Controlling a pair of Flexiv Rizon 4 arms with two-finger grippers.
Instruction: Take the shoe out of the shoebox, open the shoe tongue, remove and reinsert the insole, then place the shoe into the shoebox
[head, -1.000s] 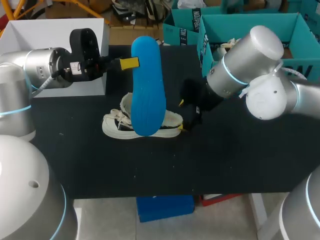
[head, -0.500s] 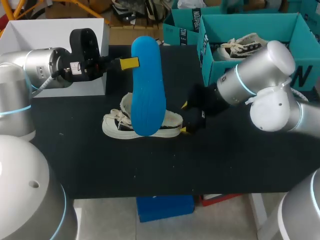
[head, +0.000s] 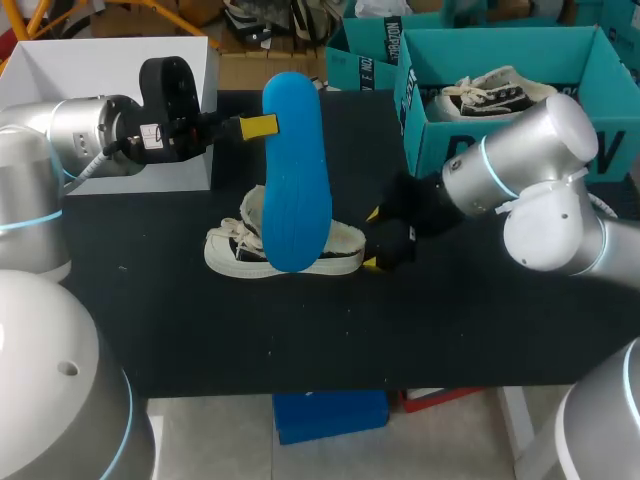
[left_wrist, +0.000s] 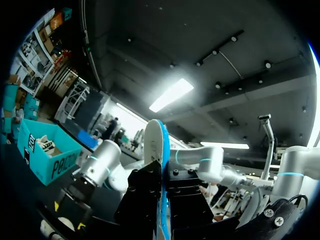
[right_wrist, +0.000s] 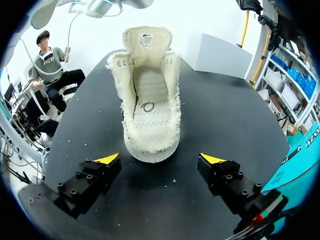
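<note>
Easing downward, the right gripper (head: 371, 238) is gaping behind the heel of the shoe (head: 338, 256). Upright, the insole (head: 295, 170) is being clamped by the left gripper (head: 264, 127).

A robotics lab: a silver left arm (head: 85, 135) and right arm (head: 520, 165) flank a black bench (head: 300, 330) (a teal shoebox (head: 425, 125) and a white box (head: 90, 65) sit at its far corners).

**PRINTED MARKINGS**

Shoebox (head: 430, 135), alongside the right arm: black lettering on the teal wall, partly covered by the arm and not fully legible.

Shoe (right_wrist: 149, 100), directly ahead of the right gripper (right_wrist: 161, 159): small label (right_wrist: 146, 37) on the tongue and a round stamp (right_wrist: 147, 106) inside, both too small to read.

Left gripper (head: 262, 127): white sticker (head: 150, 134) on its body, illegible.
</note>
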